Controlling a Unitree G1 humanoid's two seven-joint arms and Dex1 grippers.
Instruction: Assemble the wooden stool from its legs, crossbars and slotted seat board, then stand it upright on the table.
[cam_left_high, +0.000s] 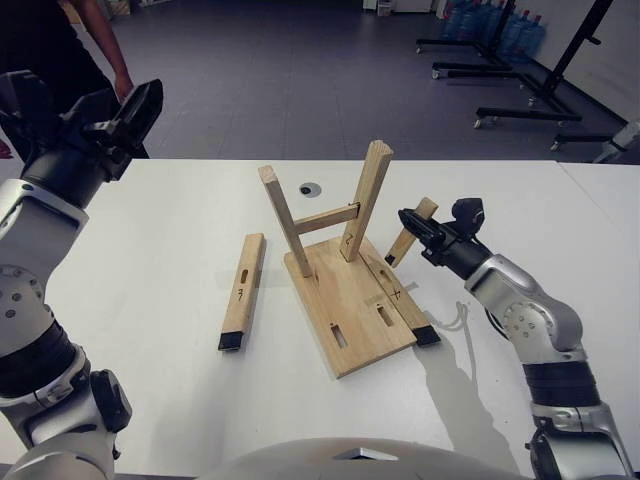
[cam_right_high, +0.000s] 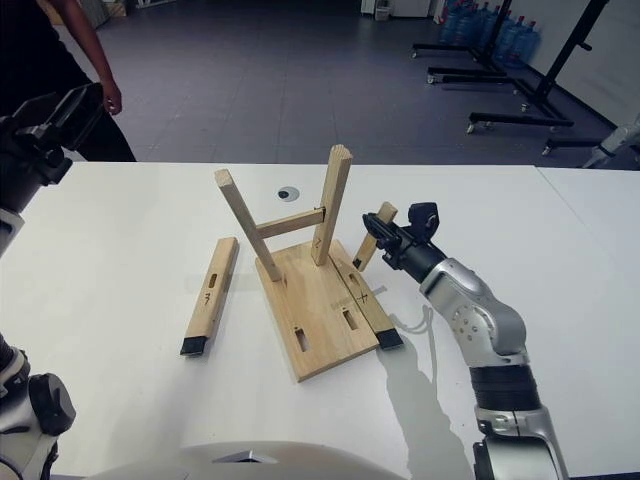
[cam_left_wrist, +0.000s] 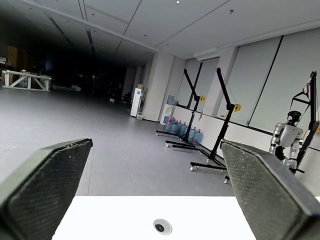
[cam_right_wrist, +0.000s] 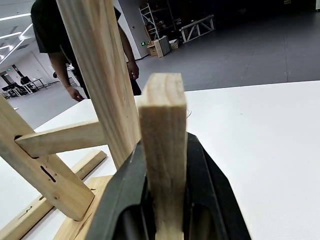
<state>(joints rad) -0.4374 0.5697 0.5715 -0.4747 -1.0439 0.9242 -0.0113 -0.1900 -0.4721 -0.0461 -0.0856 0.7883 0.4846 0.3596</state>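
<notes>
The slotted seat board (cam_left_high: 358, 318) lies flat mid-table. Two legs (cam_left_high: 366, 199) stand in it, leaning and joined by a crossbar (cam_left_high: 325, 220). A third leg (cam_left_high: 406, 300) with a black foot lies along the board's right edge. A fourth leg (cam_left_high: 243, 291) lies loose on the table to the board's left. My right gripper (cam_left_high: 413, 229) is shut on a short crossbar (cam_right_wrist: 163, 145), held tilted just right of the standing legs, above the lying leg. My left gripper (cam_left_high: 131, 113) is raised at the far left, well away from the parts, its fingers (cam_left_wrist: 46, 186) wide open and empty.
A round hole (cam_left_high: 310, 189) sits in the white table (cam_left_high: 160, 250) behind the stool. A person (cam_left_high: 95, 40) stands beyond the table's far left corner. Black wheeled stands (cam_left_high: 530, 90) and water bottles are on the floor at the back right.
</notes>
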